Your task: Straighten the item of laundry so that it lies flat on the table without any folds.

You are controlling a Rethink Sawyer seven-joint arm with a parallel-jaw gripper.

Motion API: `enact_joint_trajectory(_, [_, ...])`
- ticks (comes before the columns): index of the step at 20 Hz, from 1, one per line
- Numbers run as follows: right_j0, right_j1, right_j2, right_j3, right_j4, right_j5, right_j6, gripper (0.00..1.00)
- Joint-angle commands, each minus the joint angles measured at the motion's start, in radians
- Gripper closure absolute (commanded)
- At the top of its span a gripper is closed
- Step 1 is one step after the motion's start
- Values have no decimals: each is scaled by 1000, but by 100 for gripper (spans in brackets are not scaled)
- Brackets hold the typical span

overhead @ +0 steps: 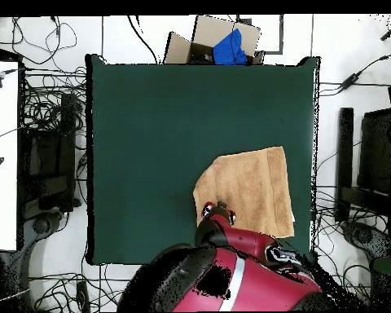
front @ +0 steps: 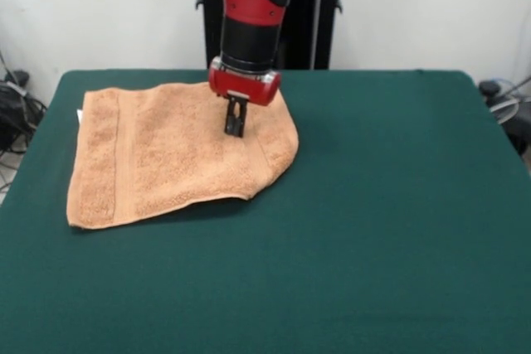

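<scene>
Gripper (front: 235, 128) looks pinched nearly shut on the towel (front: 166, 159) right below it, so yanking sideways could just bunch more folds across the table (front: 390, 205).

The large rectangular counter (front: 373, 230) has a dark green, cloth-like surface. One thing lies directly on it: a small peach-orange terry-cloth towel (front: 166, 163), roughly square. In the front view the towel sits toward 10 o'clock of the counter, close to the far edge. A woven border band runs near its left edge. Its right corner looks rounded and folded under, so it is not fully flat.
</scene>
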State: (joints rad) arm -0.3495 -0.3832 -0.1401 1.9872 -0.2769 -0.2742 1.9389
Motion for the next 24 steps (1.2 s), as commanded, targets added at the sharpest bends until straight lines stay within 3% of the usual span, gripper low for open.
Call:
enact_joint_trajectory(1, [-78,141,-79,-13,-37,135,55,100])
enact_joint_trajectory(24, [-108,141,-91,5,-87,145,52,100])
